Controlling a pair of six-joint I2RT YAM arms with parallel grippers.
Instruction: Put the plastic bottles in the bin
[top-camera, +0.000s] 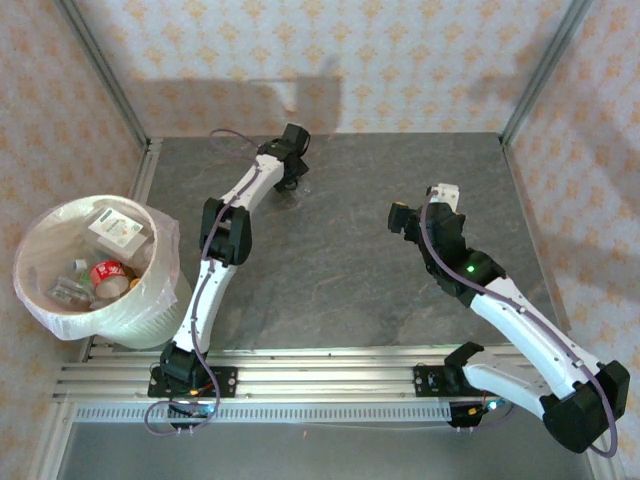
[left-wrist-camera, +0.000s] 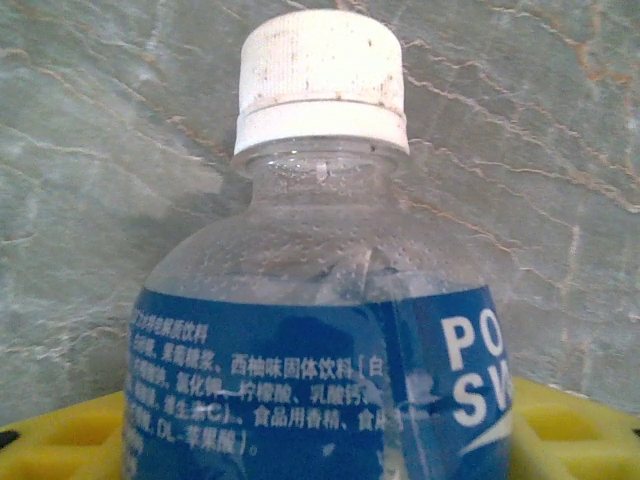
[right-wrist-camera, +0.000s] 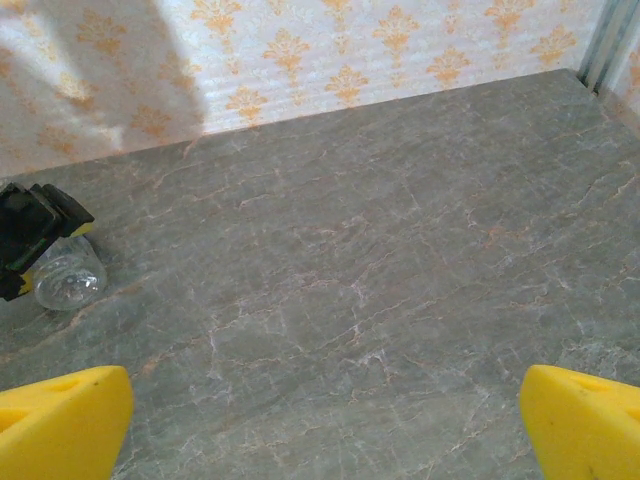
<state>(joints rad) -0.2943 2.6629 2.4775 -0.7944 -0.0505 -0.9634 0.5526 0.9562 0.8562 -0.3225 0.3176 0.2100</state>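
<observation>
While the left jaws press both sides of a blue-labelled bottle (left-wrist-camera: 320, 330) on the surface (right-wrist-camera: 380, 250), the right jaws hang wide open, empty.

Both my arms are white shells jointed in black. My left arm (top-camera: 200, 295), left of centre in the overhead frame, trails a thin purple cable (top-camera: 235, 134). My right arm (top-camera: 520, 320), lower right, shows a small green light (top-camera: 470, 268) on a black joint. My left fingers (left-wrist-camera: 60, 440) and right fingers (right-wrist-camera: 60, 420) are bright yellow plastic, in the bottom corners of the wrist frames.
</observation>
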